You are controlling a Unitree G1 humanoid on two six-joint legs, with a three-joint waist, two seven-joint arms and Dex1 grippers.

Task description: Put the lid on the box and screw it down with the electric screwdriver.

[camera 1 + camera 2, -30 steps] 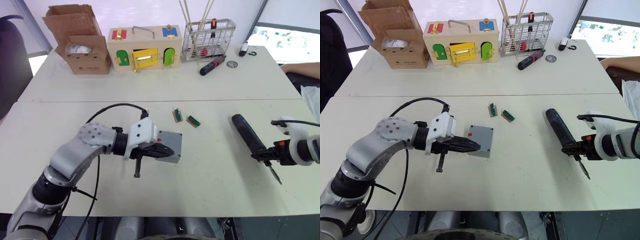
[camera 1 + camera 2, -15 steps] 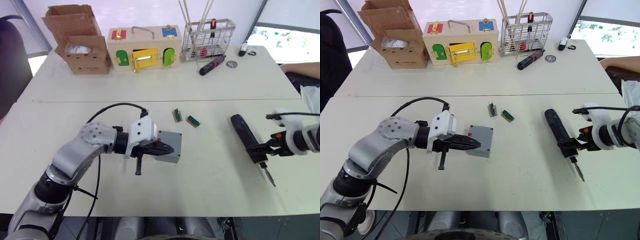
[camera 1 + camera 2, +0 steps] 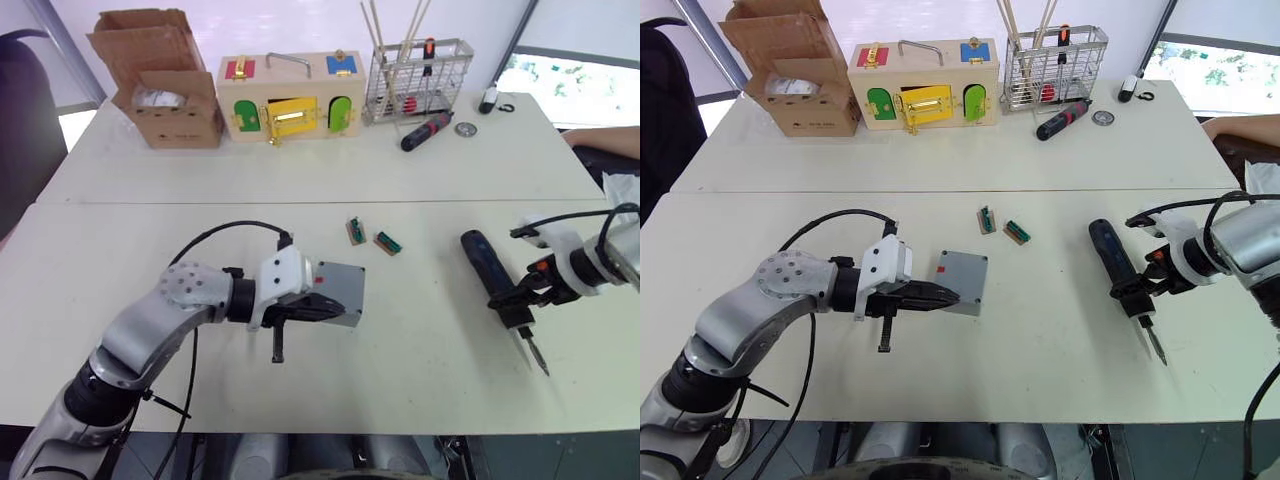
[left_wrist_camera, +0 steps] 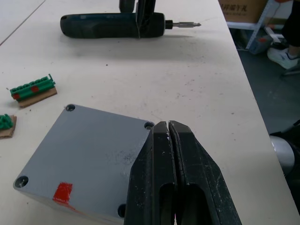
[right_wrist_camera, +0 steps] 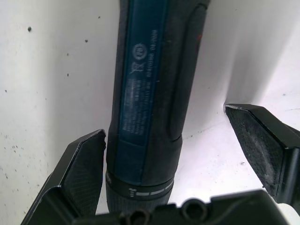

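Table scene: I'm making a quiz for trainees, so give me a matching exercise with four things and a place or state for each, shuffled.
Things:
1. electric screwdriver
2. left gripper
3. lid
4. hand screwdriver

States or places:
A. fingers shut, tips over the grey plate
B. lying in front of the wire basket at the far side of the table
C. lying flat between the open fingers of the right gripper
D. seated on the box, with a red mark near one corner

Pairs: 1-C, 2-A, 3-D, 4-B
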